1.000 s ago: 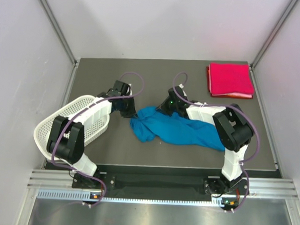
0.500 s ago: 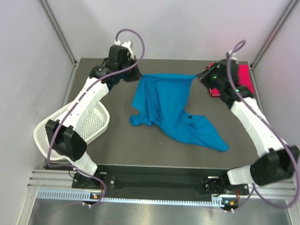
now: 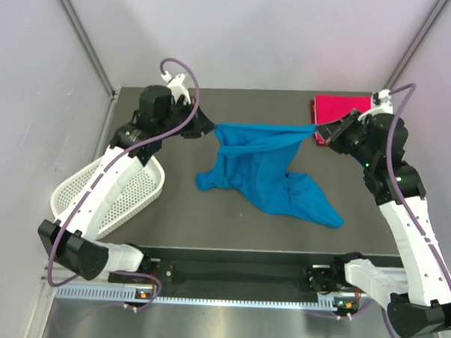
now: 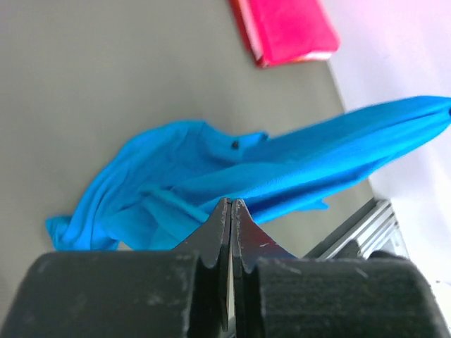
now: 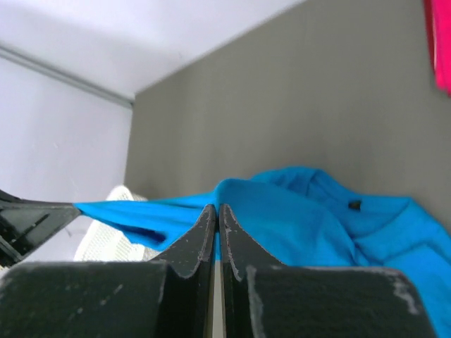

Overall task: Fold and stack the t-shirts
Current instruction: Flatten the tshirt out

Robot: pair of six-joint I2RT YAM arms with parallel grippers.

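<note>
The blue t-shirt (image 3: 266, 178) is over the middle of the worktop (image 3: 230, 229). Its upper edge is lifted off the worktop and pulled into a tight band from left to right. The rest hangs down in folds, and the lower part lies crumpled on the worktop, with one end reaching toward the near right side. The left fingers (image 4: 210, 243) are pressed together and pinch the left end of the band. The right fingers (image 5: 199, 239) are also pressed together and pinch the right end. The pink-red t-shirt (image 3: 337, 108) lies folded flat at the far right corner of the worktop, partly hidden behind the right arm. A white mesh basket (image 3: 127, 191) sits tilted at the left edge of the worktop, under the left arm.
</note>
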